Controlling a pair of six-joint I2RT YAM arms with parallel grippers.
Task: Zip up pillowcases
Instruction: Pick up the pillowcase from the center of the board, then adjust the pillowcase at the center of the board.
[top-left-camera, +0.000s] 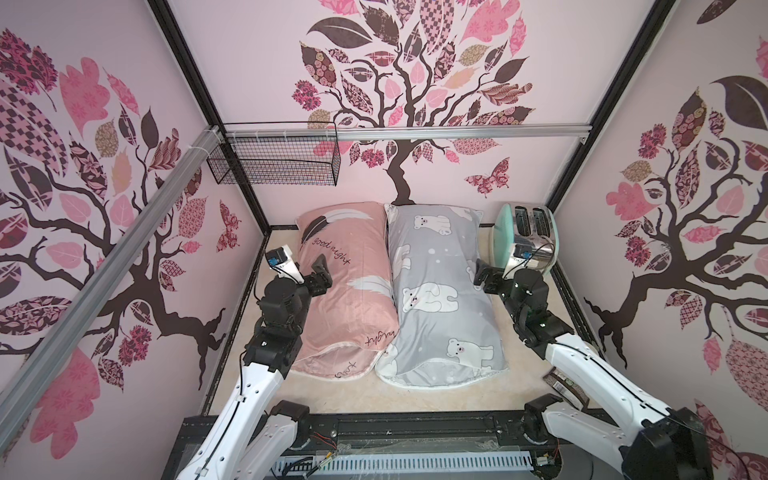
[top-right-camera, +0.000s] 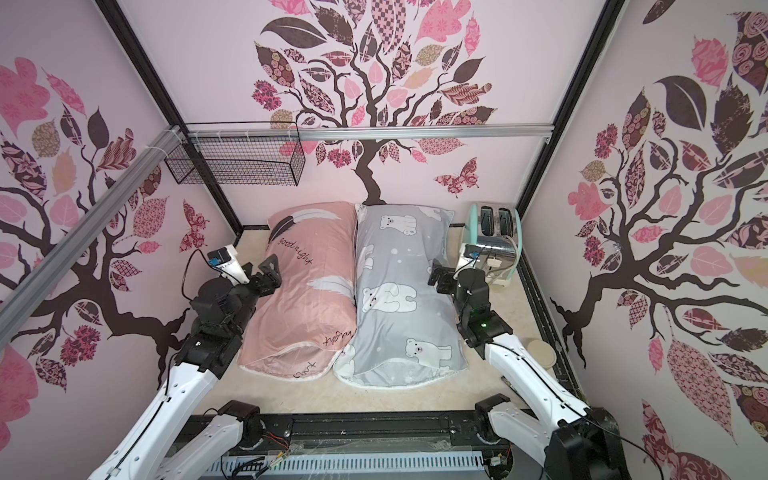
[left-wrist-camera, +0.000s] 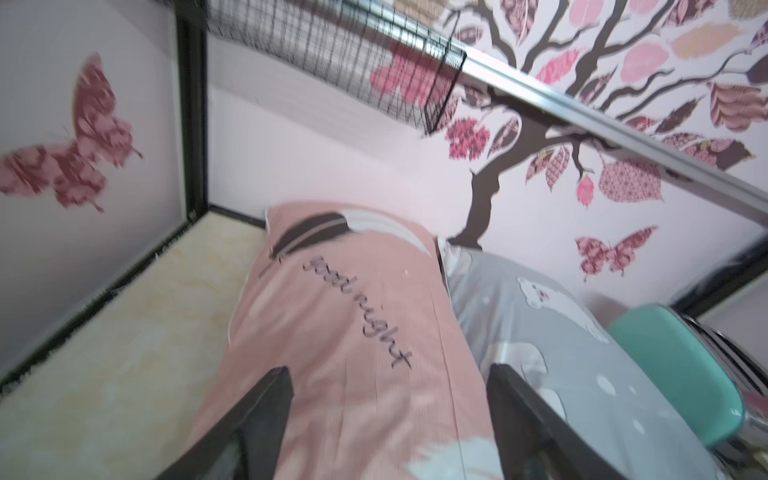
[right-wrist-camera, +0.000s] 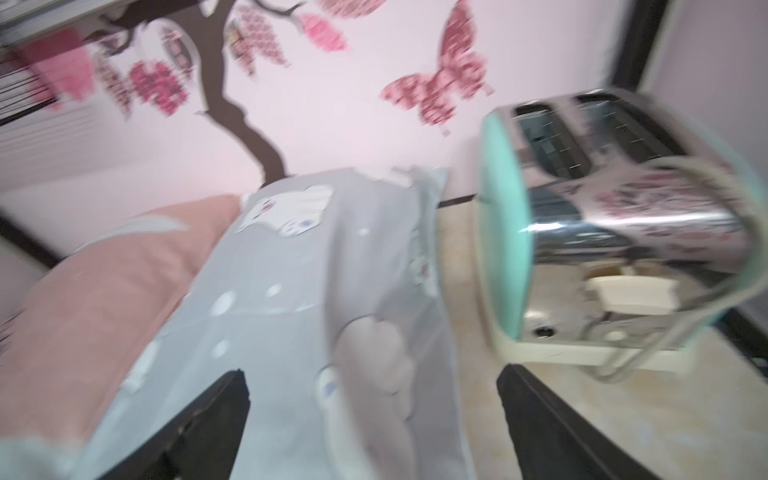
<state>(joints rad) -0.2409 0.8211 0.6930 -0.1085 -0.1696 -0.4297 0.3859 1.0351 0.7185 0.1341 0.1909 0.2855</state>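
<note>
Enclosure with tree-patterned walls and a beige table surface (top-left-camera: 419, 399). The left gripper (top-left-camera: 321, 271), jaws apart and holding nothing, is poised over the left flank of the pink pillowcase (top-left-camera: 353, 299). The right gripper (top-left-camera: 483, 275), jaws apart and empty, is at the right edge of the grey pillowcase (top-left-camera: 440, 266). The pillowcases lie side by side, touching, mid-table. A toaster (top-left-camera: 534, 237) stands far right. The near ends appear to gape, unzipped. Assessment: approach stage. The next move calls for finding a zipper pull, and none is discernible.

toaster (right-wrist-camera: 644, 216) motion-blurred, brown packet (top-left-camera: 566, 385) partly hidden
</note>
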